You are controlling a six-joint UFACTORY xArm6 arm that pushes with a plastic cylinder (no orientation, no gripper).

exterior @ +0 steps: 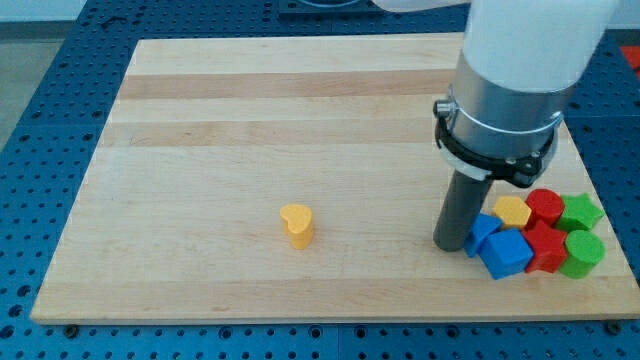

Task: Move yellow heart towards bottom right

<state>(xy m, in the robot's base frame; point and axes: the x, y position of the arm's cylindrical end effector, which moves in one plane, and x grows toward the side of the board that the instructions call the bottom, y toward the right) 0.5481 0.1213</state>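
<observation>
While your tool's tip (451,244), a bare rod holding nothing, rests against the blue blocks (497,246) near the surface's (200,120) bottom right corner, the yellow heart (297,224) sits alone, well apart toward the bottom edge's middle. Swinging carelessly, you'd likely scatter that cluster. Count two blue, two red (546,226), two green (581,233), one yellow hexagon-like block (512,211), one heart.

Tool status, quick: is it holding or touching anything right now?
My tip: a plain rod, holding nothing. It sits at the left edge of the block cluster, beside the blue block, far right of the yellow heart.
</observation>
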